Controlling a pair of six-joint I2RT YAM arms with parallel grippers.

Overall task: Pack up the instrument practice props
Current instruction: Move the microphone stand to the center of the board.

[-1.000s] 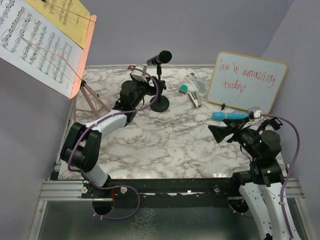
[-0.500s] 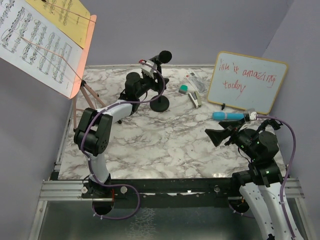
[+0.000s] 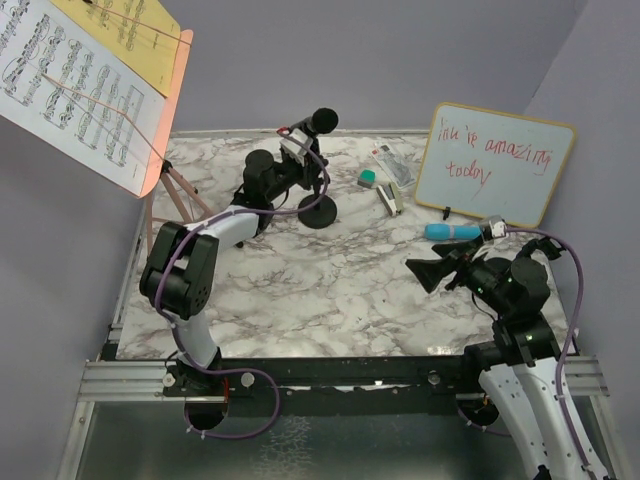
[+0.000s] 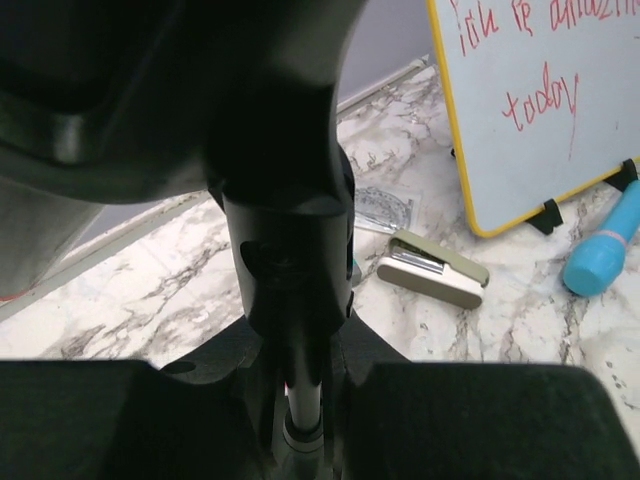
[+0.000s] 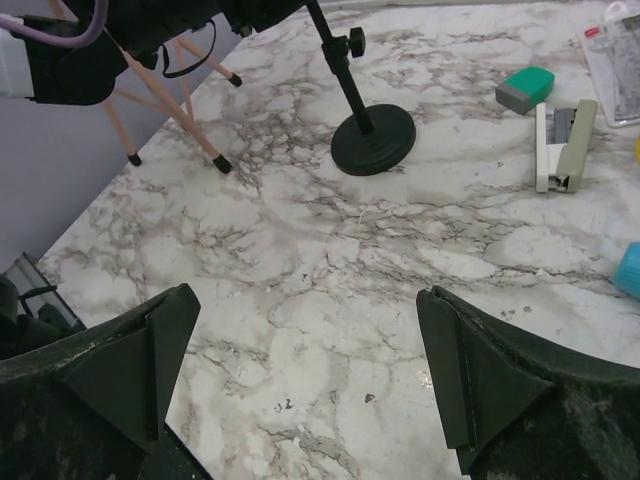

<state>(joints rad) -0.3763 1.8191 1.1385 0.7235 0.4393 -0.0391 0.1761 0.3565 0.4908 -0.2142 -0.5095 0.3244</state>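
The black microphone (image 3: 322,121) sits tilted atop its round-based pole (image 3: 318,212) at the back of the table. My left gripper (image 3: 297,148) is shut on the microphone's pole; in the left wrist view the fingers (image 4: 180,420) flank that pole just below the black joint (image 4: 290,230). The blue microphone (image 3: 452,231) lies on the marble at the right. Just in front of it my right gripper (image 3: 432,270) hovers open and empty (image 5: 310,370). The pink music rack (image 3: 170,120) with sheet-music pages (image 3: 70,80) stands at the far left.
A wood-framed whiteboard (image 3: 493,162) with red writing leans at the back right. A stapler (image 3: 391,200), a green eraser (image 3: 367,179) and a clear packet (image 3: 392,163) lie between it and the pole. The rack's tripod legs (image 5: 180,110) splay left of the pole base (image 5: 373,140).
My left gripper moved to the black microphone and closed on its pole. The microphone shifted slightly left. My right gripper crept a little left, still open.
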